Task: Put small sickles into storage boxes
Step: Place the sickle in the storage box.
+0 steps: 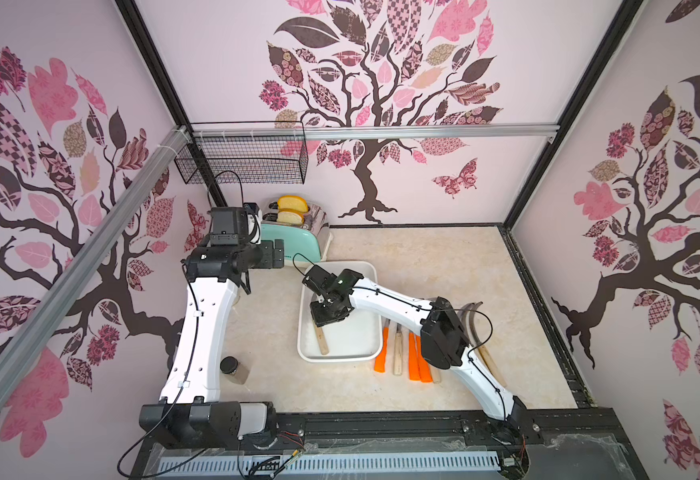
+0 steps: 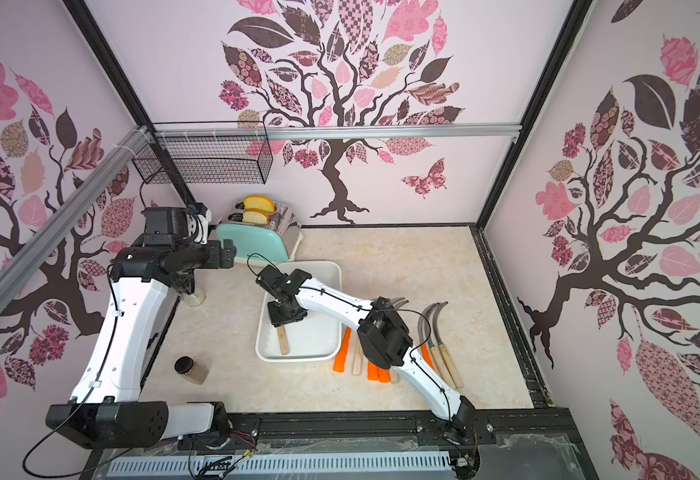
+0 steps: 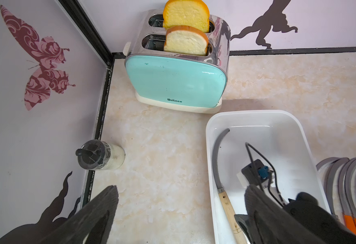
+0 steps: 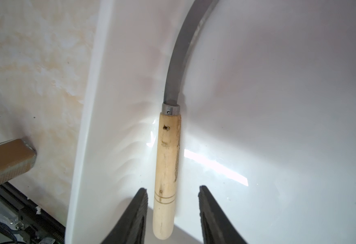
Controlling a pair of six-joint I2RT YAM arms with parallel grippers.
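The tray (image 1: pixel 348 354) sits mid-bench; one sickle (image 4: pixel 167 169) lies in it along its left wall, handle toward the front edge; the other sickles (image 2: pixel 341 353) lie in a row just right of the tray, handles frontward; a toaster (image 1: pixel 302 243) stands in the back-left corner, bread (image 1: pixel 292 203) in its slots; a shaker (image 3: pixel 101 155) stands by the left edge; a jar (image 1: pixel 234 370) sits toward the front-left corner.

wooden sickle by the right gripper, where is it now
In both top views the wooden sickle lies inside the white tray, along its side nearest the left arm, its handle beneath the open right gripper.
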